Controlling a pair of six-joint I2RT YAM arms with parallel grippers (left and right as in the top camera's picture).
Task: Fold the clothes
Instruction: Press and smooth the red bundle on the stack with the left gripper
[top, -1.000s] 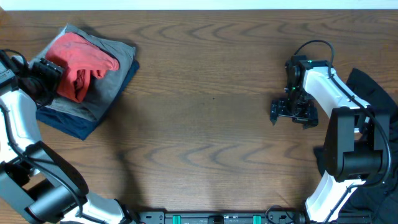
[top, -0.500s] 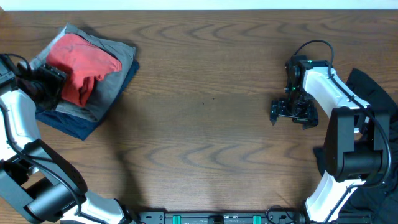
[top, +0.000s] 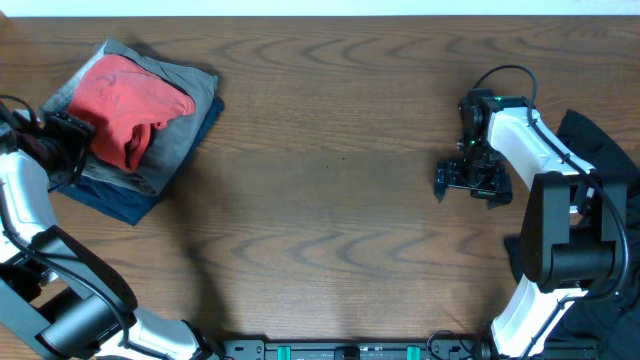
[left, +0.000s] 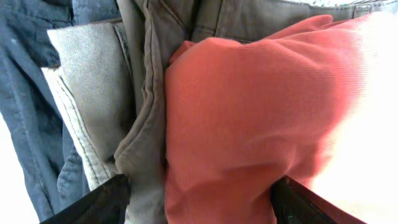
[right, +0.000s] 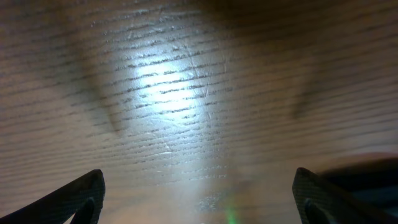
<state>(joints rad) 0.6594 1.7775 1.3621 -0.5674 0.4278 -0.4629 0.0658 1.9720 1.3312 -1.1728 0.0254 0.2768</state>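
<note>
A folded red garment (top: 130, 100) lies on top of a stack of folded clothes at the far left: grey pieces (top: 180, 110) under it and a dark blue one (top: 115, 200) at the bottom. My left gripper (top: 62, 138) is open at the stack's left edge, its fingers either side of the red garment (left: 249, 124) and grey fabric (left: 143, 112), not closed on them. My right gripper (top: 470, 182) is open and empty, pointing down at bare wood (right: 186, 93) at the right.
A dark garment (top: 600, 150) hangs at the table's right edge behind the right arm. The wooden table (top: 330, 200) stretches between the stack and the right gripper.
My left gripper has shifted only slightly at the stack's edge. The red garment has settled a little. The right arm has not moved.
</note>
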